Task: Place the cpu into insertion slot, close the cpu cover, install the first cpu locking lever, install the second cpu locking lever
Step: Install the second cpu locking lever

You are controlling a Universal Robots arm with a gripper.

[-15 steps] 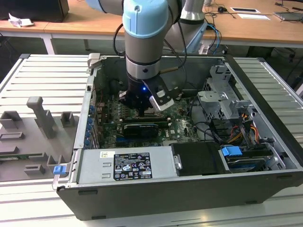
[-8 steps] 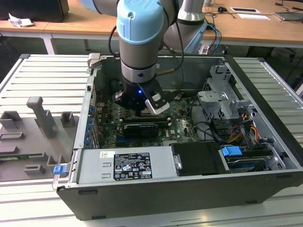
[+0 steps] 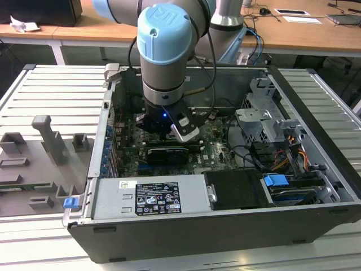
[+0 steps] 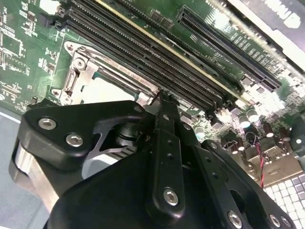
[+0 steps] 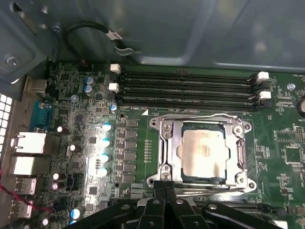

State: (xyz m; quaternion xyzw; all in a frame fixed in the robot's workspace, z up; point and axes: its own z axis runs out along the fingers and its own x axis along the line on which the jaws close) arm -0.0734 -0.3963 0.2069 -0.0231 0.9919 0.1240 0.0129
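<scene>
In the first wrist view the cpu [image 5: 205, 152] lies flat in its socket, its silvery-beige top showing through the square opening of the cpu cover [image 5: 167, 143]. The cover is down over the chip. Thin wire levers run along two opposite edges of the socket, one [image 5: 200, 116] by the memory slots and one [image 5: 214, 190] on the gripper's side. My gripper [image 5: 165, 185] is shut with nothing between its fingers, its tips right at the socket's edge by that lever. The second wrist view shows the gripper [image 4: 159, 98] with its tips by the socket frame [image 4: 78, 76]. The arm [image 3: 163, 51] reaches down into the open computer case.
Memory slots [image 5: 186, 86] run beside the socket. A black cable [image 5: 90, 28] loops off the case wall. Capacitors [image 5: 106, 143] and rear ports [image 5: 28, 143] stand nearby. The power supply [image 3: 152, 197] and drive cage [image 3: 265, 118] bound the case; grey fixtures [image 3: 51, 141] sit at the exterior view's left.
</scene>
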